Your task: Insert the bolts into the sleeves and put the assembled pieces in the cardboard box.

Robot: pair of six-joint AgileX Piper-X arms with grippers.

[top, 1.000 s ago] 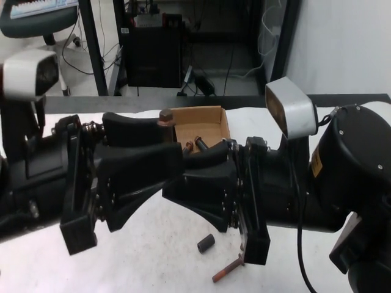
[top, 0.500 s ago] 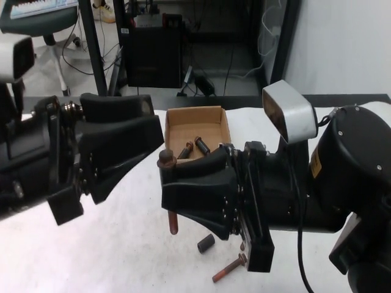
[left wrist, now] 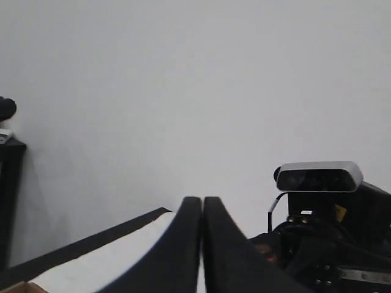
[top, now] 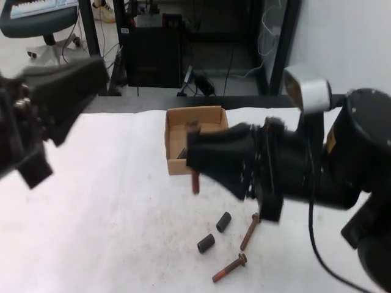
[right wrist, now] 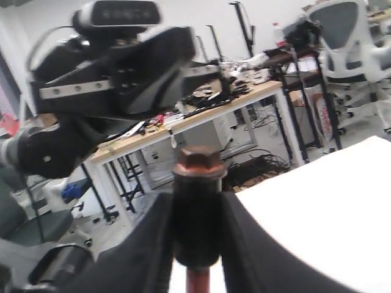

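Note:
My right gripper [top: 194,152] is shut on a black sleeve [right wrist: 197,229] with a rusty bolt [right wrist: 197,161] through it. The bolt's head sticks out above the fingers and its shank [top: 195,180] hangs below. This piece is held high above the bench, on the near side of the cardboard box [top: 215,114]. My left gripper [top: 91,76] is far off at the left, raised above the bench, shut with nothing in it; its fingers [left wrist: 186,244] press together. Two loose sleeves [top: 223,221] [top: 206,243] and two loose bolts [top: 249,232] [top: 229,268] lie on the white bench.
Something dark lies inside the box by its left wall [top: 181,152], partly hidden by the right gripper. The white bench top [top: 110,207] is bare at the left and middle. Black frames and a chair stand behind the bench's far edge.
The two grippers were together on the piece. My left gripper let go and drew away up and to the left. My right gripper carried the bolt and sleeve toward the box.

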